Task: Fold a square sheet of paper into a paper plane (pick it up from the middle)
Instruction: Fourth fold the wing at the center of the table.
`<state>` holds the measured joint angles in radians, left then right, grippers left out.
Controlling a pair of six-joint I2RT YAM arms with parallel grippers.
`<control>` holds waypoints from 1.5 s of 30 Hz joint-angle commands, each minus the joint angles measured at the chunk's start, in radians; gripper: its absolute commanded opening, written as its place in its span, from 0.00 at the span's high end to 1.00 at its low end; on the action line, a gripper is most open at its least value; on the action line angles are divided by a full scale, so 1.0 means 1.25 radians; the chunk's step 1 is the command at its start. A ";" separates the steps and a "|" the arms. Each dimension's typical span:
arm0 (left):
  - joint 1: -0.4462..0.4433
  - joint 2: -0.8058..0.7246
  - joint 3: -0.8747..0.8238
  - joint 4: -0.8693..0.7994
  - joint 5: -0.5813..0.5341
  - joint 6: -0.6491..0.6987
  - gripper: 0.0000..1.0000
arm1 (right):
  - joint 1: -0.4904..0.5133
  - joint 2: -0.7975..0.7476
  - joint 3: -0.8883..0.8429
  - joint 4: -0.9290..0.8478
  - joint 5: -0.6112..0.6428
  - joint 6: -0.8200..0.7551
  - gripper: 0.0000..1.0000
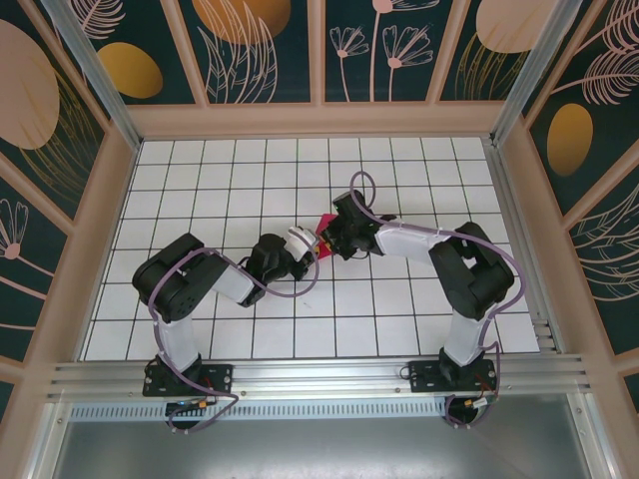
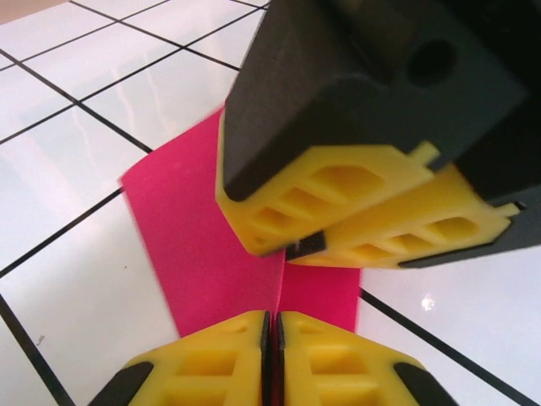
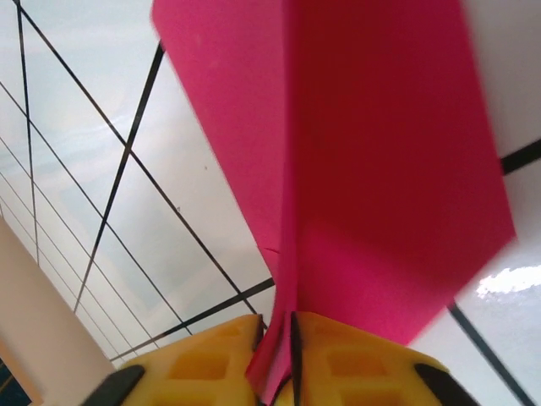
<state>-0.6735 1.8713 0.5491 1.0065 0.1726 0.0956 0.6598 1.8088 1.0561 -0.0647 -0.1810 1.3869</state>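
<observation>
Left gripper point(image 2: 270, 323): mine, fingers a sliver apart on the raised centre fold of the square sheet of paper point(image 2: 194, 237).
Right gripper point(image 3: 275, 326): mine, fingers a sliver apart with the same fold standing between them. I cannot tell whether they pinch it.
Paper: magenta-pink, creased down the middle, flaps sloping down to the white grid table point(image 2: 76, 186), near the table's centre.
Position: my two grippers face each other tip to tip over the sheet, close together.

Robot lab cell, gridded tabletop point(image 1: 200, 170)
</observation>
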 commanded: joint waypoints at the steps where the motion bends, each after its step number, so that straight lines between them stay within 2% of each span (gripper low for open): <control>1: -0.004 0.014 -0.025 0.064 -0.004 -0.052 0.88 | -0.023 -0.047 0.016 -0.028 0.013 -0.075 0.66; 5: -0.003 0.009 -0.033 0.072 -0.002 -0.141 0.89 | -0.045 -0.109 -0.032 0.019 0.000 -0.170 0.47; 10: -0.003 0.006 -0.046 0.089 0.015 -0.254 0.89 | -0.069 -0.186 -0.128 0.101 -0.017 -0.261 0.43; 14: -0.004 0.012 -0.043 0.081 0.036 -0.315 0.89 | -0.084 -0.207 -0.179 0.159 -0.074 -0.303 0.48; 20: -0.004 0.011 -0.041 0.077 0.059 -0.421 0.89 | -0.083 -0.169 -0.193 0.218 -0.151 -0.335 0.58; 29: -0.002 0.031 -0.031 0.076 0.080 -0.567 0.89 | -0.082 -0.102 -0.187 0.246 -0.194 -0.377 0.70; 34: 0.000 0.037 -0.034 0.091 0.077 -0.592 0.89 | -0.085 -0.092 -0.192 0.218 -0.158 -0.376 0.72; 45: 0.000 0.036 -0.040 0.096 0.078 -0.610 0.86 | -0.086 -0.015 -0.152 0.204 -0.166 -0.367 0.83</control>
<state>-0.6735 1.9057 0.5011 1.0893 0.2546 -0.6456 0.5568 1.7657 0.8318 0.2047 -0.3908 0.9405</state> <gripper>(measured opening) 0.138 0.174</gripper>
